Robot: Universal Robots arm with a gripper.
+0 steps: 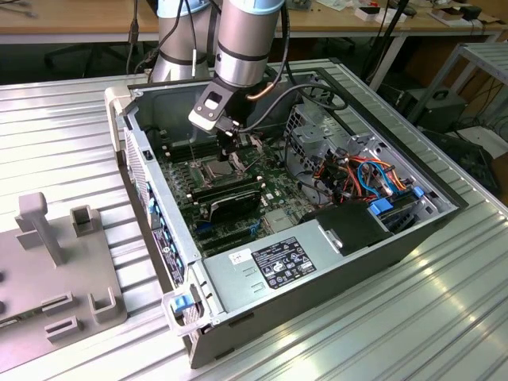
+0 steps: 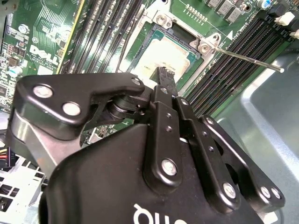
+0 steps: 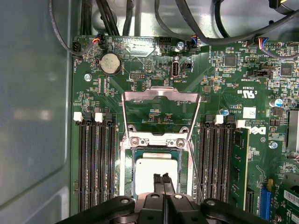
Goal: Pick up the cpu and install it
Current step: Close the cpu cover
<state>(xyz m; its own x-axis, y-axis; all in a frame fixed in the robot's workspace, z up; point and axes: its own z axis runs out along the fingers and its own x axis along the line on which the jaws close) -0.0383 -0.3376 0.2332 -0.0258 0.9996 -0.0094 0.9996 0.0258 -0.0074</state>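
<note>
Hovering gripper (image 3: 161, 178): my fingers were clenched, empty, above the cpu (image 3: 145, 173).
cpu: lay flat in its socket (image 3: 154, 140).
memory sticks (image 1: 230, 195): six o'clock of me, exterior view.

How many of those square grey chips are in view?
1: the cpu, lying in the motherboard's open socket beneath the gripper. Others could be hidden by the arm.

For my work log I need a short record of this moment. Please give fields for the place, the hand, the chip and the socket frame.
place: inside an open computer case, over the green board
hand: hand shut, right above the chip; contact cannot be told
chip: chip lies flat in the square socket
socket frame: socket frame hinged open, swung away from the chip
work state: chip in the socket, frame not yet closed
</note>
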